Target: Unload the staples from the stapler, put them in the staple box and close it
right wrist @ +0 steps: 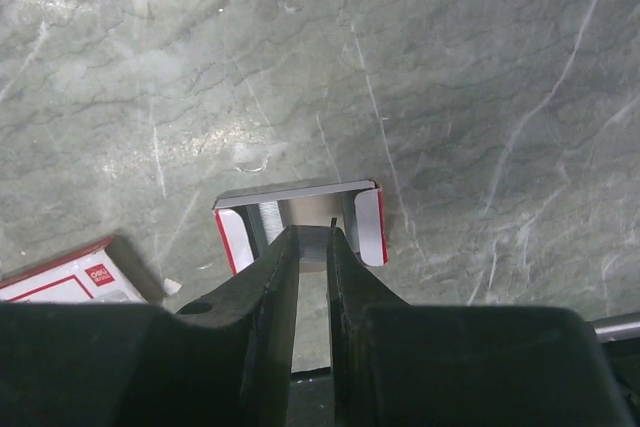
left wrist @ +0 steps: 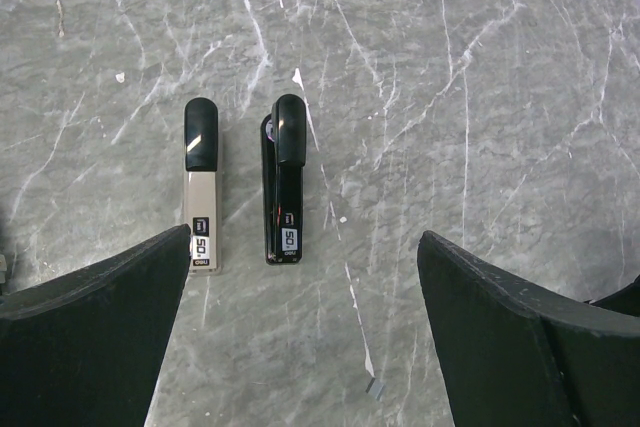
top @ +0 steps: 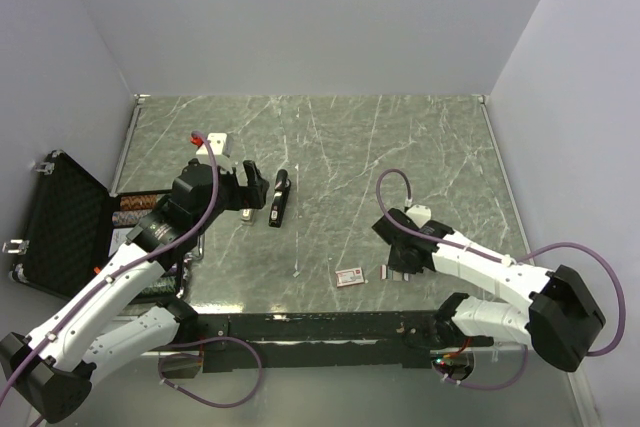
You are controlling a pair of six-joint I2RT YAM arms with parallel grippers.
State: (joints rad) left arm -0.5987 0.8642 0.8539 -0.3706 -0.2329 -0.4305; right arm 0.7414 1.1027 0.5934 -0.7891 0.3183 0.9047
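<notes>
Right gripper [right wrist: 312, 235] nearly closed over a tray [right wrist: 295, 190] mid-frame; I can't tell if it pinches staples. Left gripper [left wrist: 305, 237] wide open above black stapler [left wrist: 285, 187]. A loose pinch could scatter them

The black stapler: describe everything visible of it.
The black stapler is slim and glossy, plastic by its look, with a rounded glossy cap at its far end, a thin red line along its side and a white label marked 50 at its near end. It lies on the grey marbled table, parallel to the beige stapler on its left, a narrow gap between them. Only the table touches it.
</notes>
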